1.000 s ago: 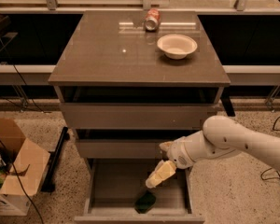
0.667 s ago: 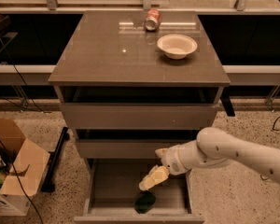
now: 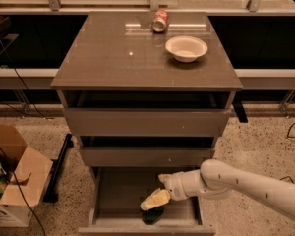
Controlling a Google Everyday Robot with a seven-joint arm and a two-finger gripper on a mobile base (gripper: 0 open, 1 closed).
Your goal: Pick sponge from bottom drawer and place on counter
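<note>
The white arm's two-finger gripper [image 3: 160,190] is hanging spread inside the pulled-out grey bottom drawer [image 3: 108,200]. Its lower finger is just over the small dark green sponge [image 3: 152,216], which is lying by the front wall. The glossy brown-grey counter [image 3: 113,58] is carrying a white bowl [image 3: 186,48] and a tipped red soda can [image 3: 160,20] at its back right.

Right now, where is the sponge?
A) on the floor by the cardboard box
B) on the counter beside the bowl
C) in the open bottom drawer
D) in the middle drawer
C: the sponge lies near the front of the bottom drawer, with the gripper down in the drawer just above it.
</note>
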